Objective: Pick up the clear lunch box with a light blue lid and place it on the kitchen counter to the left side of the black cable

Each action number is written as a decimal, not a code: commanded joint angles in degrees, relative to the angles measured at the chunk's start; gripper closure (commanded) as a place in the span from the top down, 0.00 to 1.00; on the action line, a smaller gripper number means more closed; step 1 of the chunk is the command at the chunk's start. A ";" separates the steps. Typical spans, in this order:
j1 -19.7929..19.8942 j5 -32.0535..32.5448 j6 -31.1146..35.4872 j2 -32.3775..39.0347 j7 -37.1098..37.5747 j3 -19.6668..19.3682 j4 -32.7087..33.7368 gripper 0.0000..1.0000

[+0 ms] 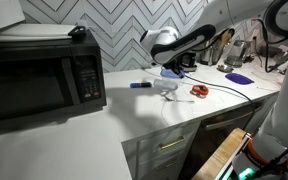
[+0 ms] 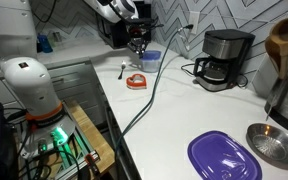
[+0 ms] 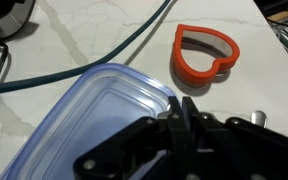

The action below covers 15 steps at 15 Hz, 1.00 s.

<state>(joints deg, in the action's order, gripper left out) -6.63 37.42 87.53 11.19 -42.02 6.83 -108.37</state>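
The lunch box (image 3: pixel 89 125), clear with a light blue lid, fills the lower left of the wrist view. It also shows in both exterior views (image 1: pixel 167 88) (image 2: pixel 150 58) on or just above the white kitchen counter (image 1: pixel 179 112) (image 2: pixel 179 110). My gripper (image 3: pixel 184 108) (image 1: pixel 170 72) (image 2: pixel 139 45) is over the box with its fingers pressed together on the lid's rim. The black cable (image 3: pixel 114 50) (image 1: pixel 234 90) (image 2: pixel 149 95) curves across the counter close beside the box.
A red heart-shaped cutter (image 3: pixel 206 55) (image 1: pixel 199 90) (image 2: pixel 136 81) lies next to the box. A black microwave (image 1: pixel 44 80) and a blue marker (image 1: pixel 139 85) are on one side. A coffee maker (image 2: pixel 222 60), purple dish (image 2: pixel 224 158) and metal bowl (image 2: pixel 274 145) stand further along.
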 commanded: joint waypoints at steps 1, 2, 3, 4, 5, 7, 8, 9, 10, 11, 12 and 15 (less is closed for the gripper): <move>0.05 1.16 -1.07 2.01 -0.73 0.30 1.23 0.02; 0.09 1.14 -0.66 1.80 -1.21 0.39 1.02 0.33; 0.14 1.00 -0.33 1.31 -1.70 0.52 0.65 0.35; 0.29 0.41 0.40 0.06 -2.53 0.71 0.02 0.40; 0.45 -0.22 0.98 -1.51 -3.67 0.90 -0.70 0.47; 1.03 -2.89 2.06 -5.59 -6.65 1.16 -2.22 0.63; 1.27 -4.53 2.39 -7.61 -8.49 1.11 -2.76 0.71; 1.80 -7.71 3.20 -10.32 -10.98 0.81 -3.44 0.78; 2.08 -10.46 2.89 -12.70 -13.09 0.28 -3.84 0.85; 2.49 -12.85 3.55 -15.65 -14.72 -0.49 -4.97 0.93; 2.86 -15.31 3.78 -18.09 -16.39 -1.37 -5.52 0.99; 4.04 -22.26 3.88 -25.87 -20.03 -5.35 -8.18 1.00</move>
<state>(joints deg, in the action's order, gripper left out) -4.03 21.58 88.57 -5.65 -58.07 4.86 -110.30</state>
